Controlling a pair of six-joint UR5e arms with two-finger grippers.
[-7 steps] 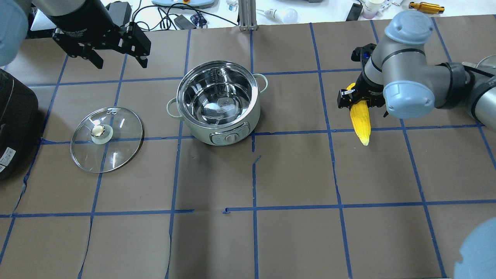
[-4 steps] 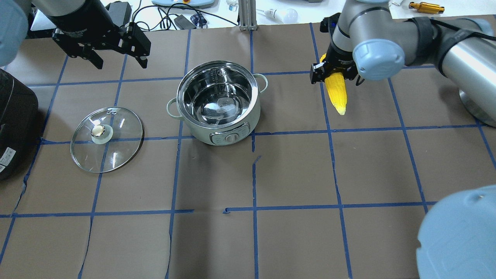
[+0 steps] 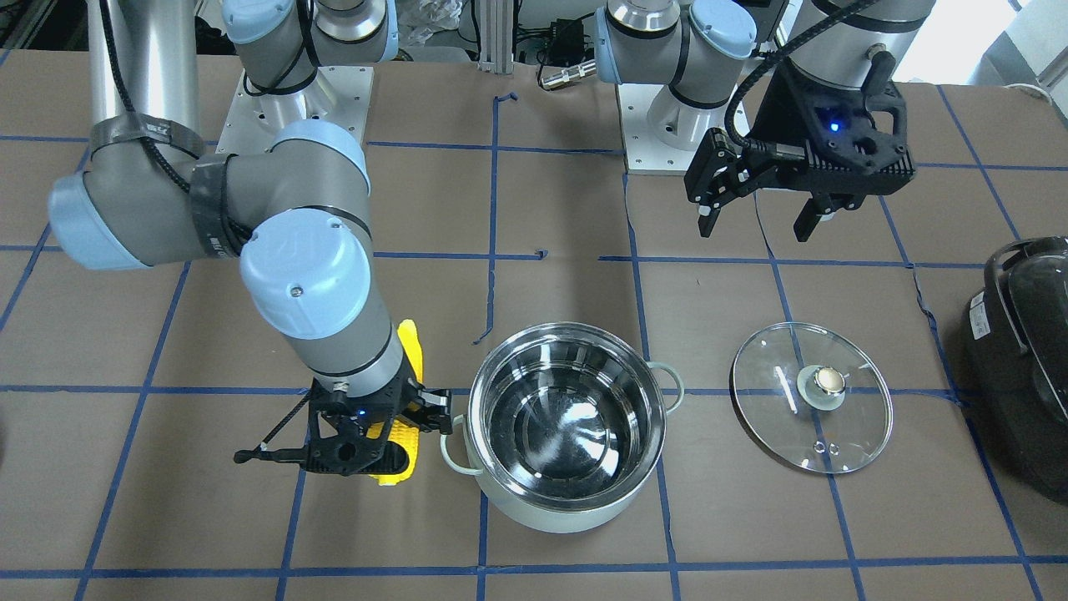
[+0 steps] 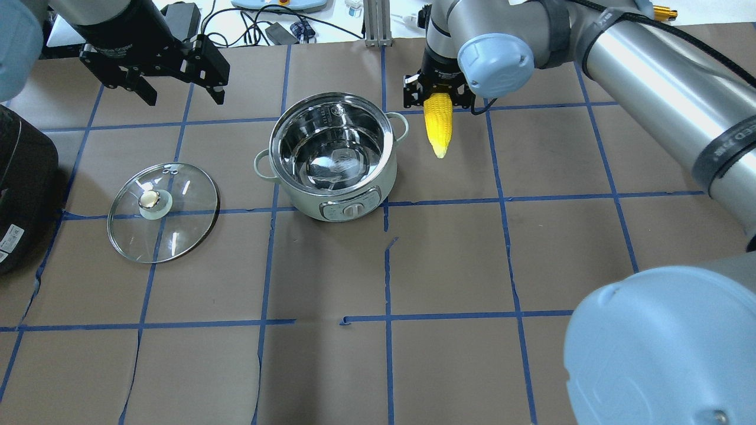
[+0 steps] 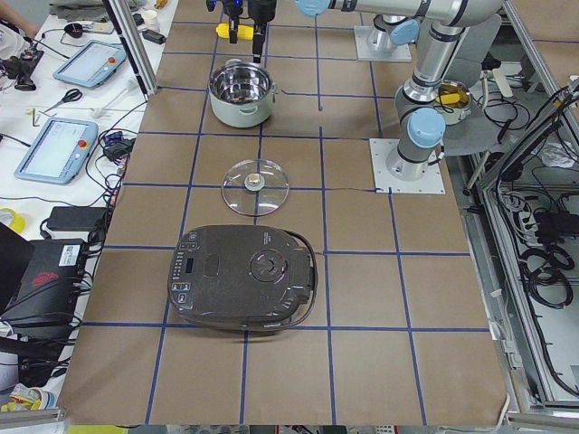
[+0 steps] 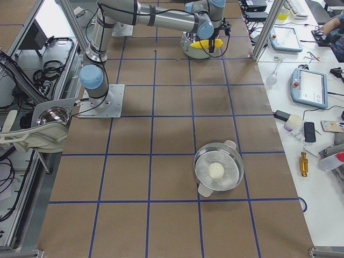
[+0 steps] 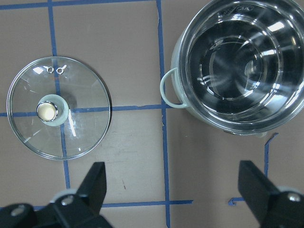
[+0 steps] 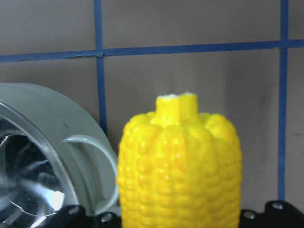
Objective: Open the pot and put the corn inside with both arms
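Note:
The mint-green pot stands open and empty at the table's middle; it also shows in the front view and the left wrist view. Its glass lid lies flat to the pot's left, knob up. My right gripper is shut on the thick end of the yellow corn and holds it in the air just right of the pot's right loop handle, tip pointing toward me. The right wrist view shows the corn beside that handle. My left gripper is open and empty, hovering behind the lid.
A large black appliance sits at the table's left edge, close to the lid. Cables, tablets and small items lie beyond the far edge. A second steel pot stands near the table's right end.
My right arm has carried the corn leftward and farther away, from the right part of the table to just beside the pot. The left arm, pot and lid have not moved.

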